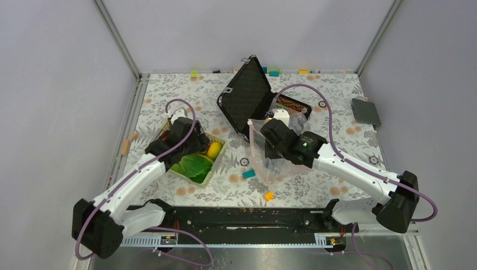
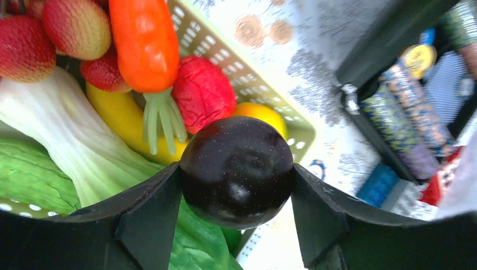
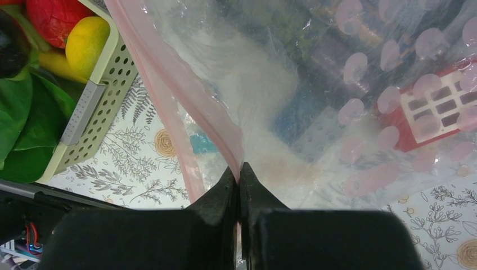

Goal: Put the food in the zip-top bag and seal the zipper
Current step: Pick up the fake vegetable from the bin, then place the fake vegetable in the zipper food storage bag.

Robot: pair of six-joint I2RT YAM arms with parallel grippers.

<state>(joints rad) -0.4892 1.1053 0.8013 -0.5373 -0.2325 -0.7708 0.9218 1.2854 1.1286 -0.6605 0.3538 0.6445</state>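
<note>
The left gripper [image 2: 236, 175] clamps the smooth, hard, likely slip-prone dark round fruit [image 2: 236, 166] across its widest girth over the green basket [image 2: 236, 62], while the right gripper [image 3: 240, 174], pressed together, pinches the limp zip-top bag [image 3: 315, 84] at its zipper [image 3: 152, 64], near that basket.

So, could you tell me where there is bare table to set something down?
Free: the far-left corner, between green basket and black case; also the strip between basket and zip-top bag, save a teal block and ring. Crowded: around case and bag.
</note>
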